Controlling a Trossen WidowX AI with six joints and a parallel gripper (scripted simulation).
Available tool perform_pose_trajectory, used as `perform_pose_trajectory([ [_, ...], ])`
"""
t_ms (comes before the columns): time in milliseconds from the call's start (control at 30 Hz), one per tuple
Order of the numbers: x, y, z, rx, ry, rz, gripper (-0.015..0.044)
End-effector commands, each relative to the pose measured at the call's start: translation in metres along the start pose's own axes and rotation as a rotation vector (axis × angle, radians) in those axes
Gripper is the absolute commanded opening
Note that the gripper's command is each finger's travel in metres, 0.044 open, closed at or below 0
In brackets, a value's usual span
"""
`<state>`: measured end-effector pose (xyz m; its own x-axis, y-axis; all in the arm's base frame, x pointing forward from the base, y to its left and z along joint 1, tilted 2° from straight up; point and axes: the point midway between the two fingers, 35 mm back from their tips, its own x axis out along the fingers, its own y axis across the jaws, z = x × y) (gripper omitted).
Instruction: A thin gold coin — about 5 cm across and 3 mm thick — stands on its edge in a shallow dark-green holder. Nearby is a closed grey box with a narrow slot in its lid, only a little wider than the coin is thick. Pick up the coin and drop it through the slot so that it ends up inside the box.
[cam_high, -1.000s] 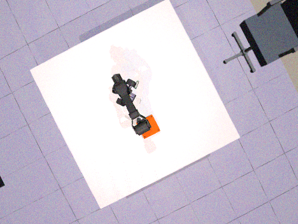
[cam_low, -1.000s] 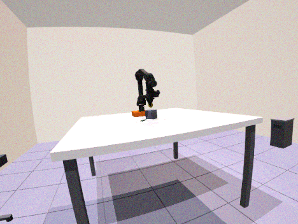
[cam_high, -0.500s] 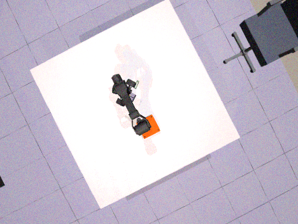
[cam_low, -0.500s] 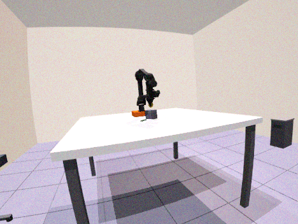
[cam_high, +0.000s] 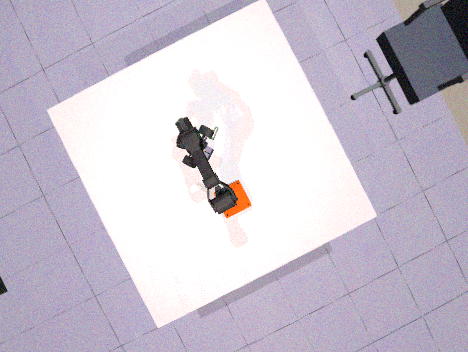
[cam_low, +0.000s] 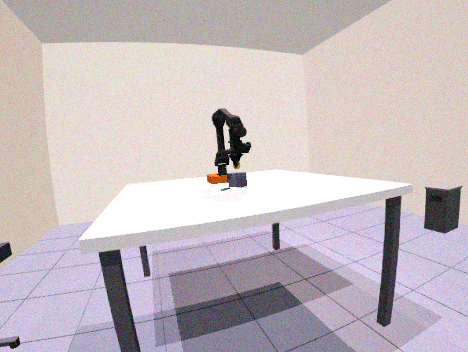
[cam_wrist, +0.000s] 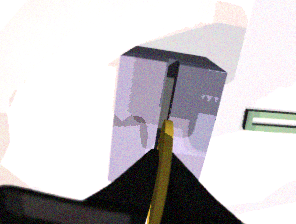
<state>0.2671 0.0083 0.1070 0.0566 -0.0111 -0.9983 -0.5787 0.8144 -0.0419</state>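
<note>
The gold coin is pinched on edge in the gripper and is held above the slotted grey box; the green holder is left beside the box.

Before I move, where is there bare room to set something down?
Most room looks to be right of the orange base in the top view, toward the table's right corner. Crowded: around the grey box and green holder.
</note>
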Motion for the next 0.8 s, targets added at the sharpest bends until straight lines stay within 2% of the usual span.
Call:
perform_pose_trajectory([
  [0,0.0002,-0.0002,0.0005,0.000,0.001,0.000,0.0000],
  [767,0.0100,0.0007,-0.0016,-0.004,0.001,0.001,0.0000],
])
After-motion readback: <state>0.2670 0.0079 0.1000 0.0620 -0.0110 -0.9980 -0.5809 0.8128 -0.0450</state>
